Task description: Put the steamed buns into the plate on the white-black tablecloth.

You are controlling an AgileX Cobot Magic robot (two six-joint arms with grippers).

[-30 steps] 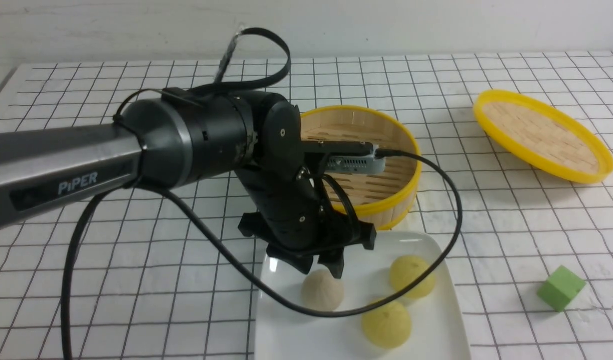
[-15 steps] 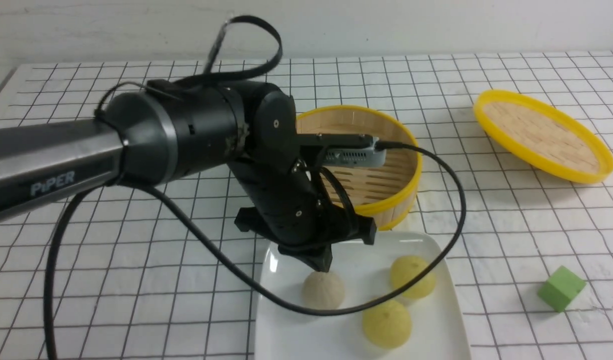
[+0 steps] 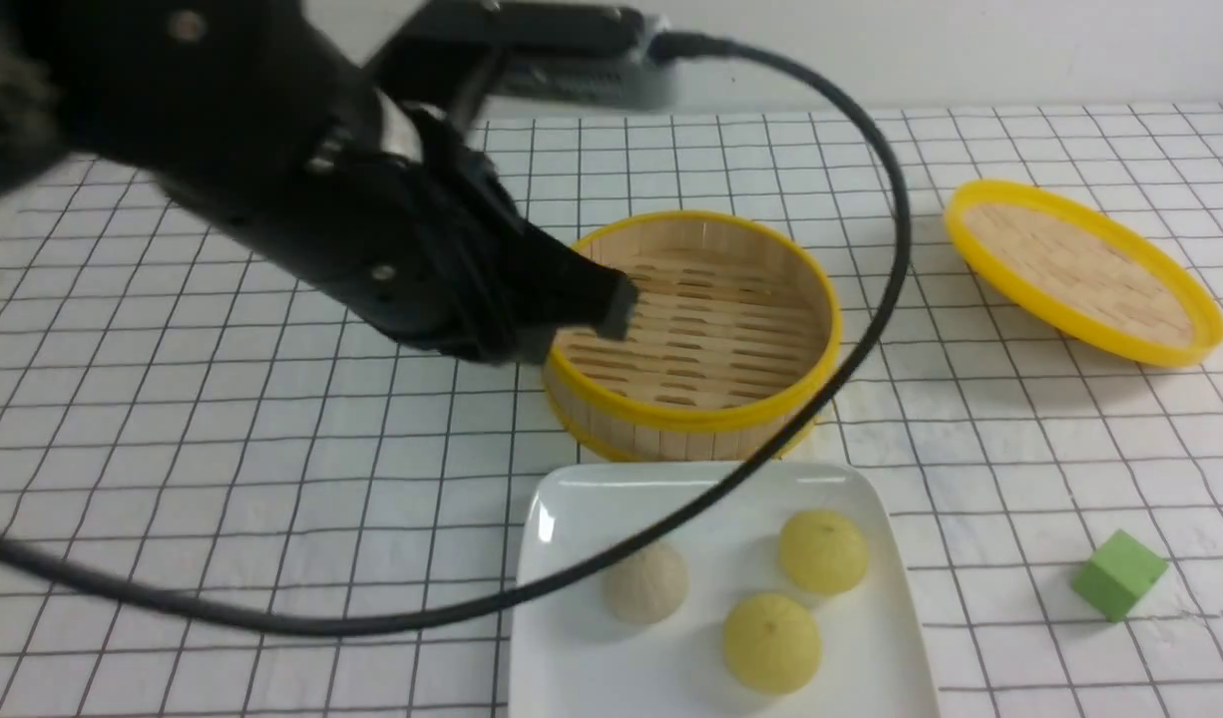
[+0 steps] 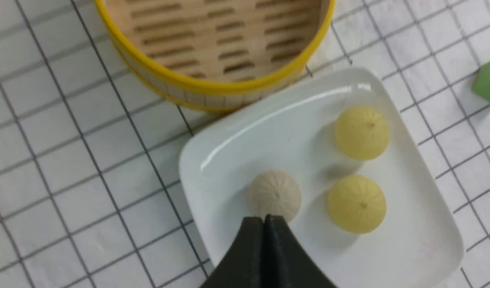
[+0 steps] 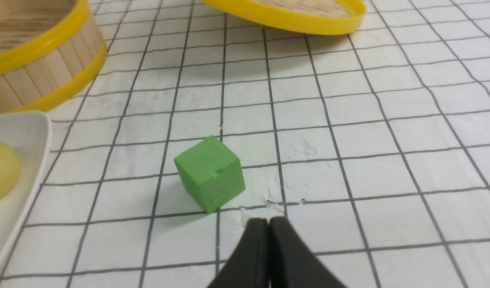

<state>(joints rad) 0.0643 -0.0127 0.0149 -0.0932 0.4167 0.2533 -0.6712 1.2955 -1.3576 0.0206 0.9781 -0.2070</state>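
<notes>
Pale yellow and beige domed buns [image 3: 771, 643], pleated tops, on white square plate [image 3: 611, 688], left pincer [image 4: 265, 220] pressed together

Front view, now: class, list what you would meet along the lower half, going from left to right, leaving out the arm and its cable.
Tablecloth → beige bun on the plate → nearer yellow bun → farther yellow bun → green cube
</notes>
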